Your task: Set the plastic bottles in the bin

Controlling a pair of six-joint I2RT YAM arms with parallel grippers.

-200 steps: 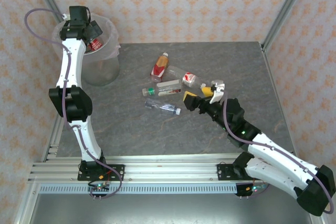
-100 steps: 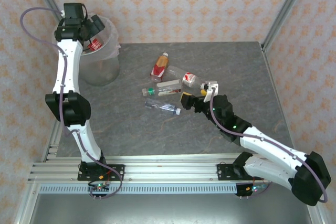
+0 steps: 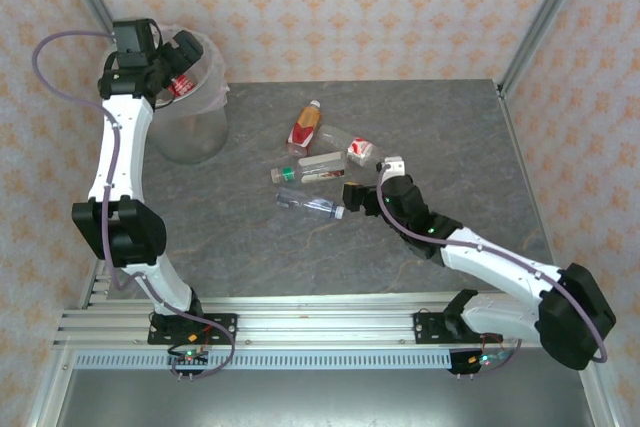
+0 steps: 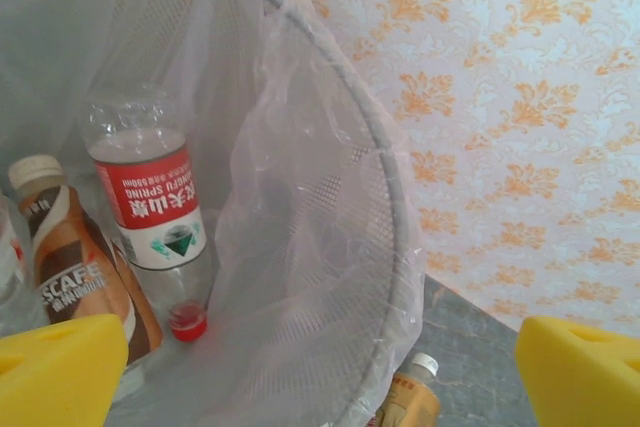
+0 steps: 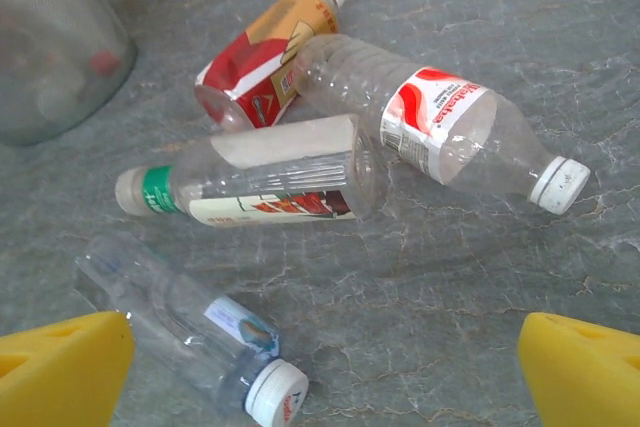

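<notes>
Both spread wide, empty.
I held left end effector (image 4: 320, 367) over bin (image 4: 396, 209), right end effector (image 5: 320, 372) above bottles (image 5: 270, 182) on table (image 5: 450, 277).

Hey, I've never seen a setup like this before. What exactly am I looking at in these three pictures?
These are two robot arms bolted to the near edge of a grey table. The wide picture looks down from above; the other two come from a small camera on each wrist, so the yellow blocks in the bottom corners are that arm's own fingers. The left gripper is open, looking into a bin with a red-labelled bottle and a brown-labelled bottle inside. The right gripper is open above four bottles lying on the table, nearest a clear bottle with a white cap. Neither holds anything.
</notes>
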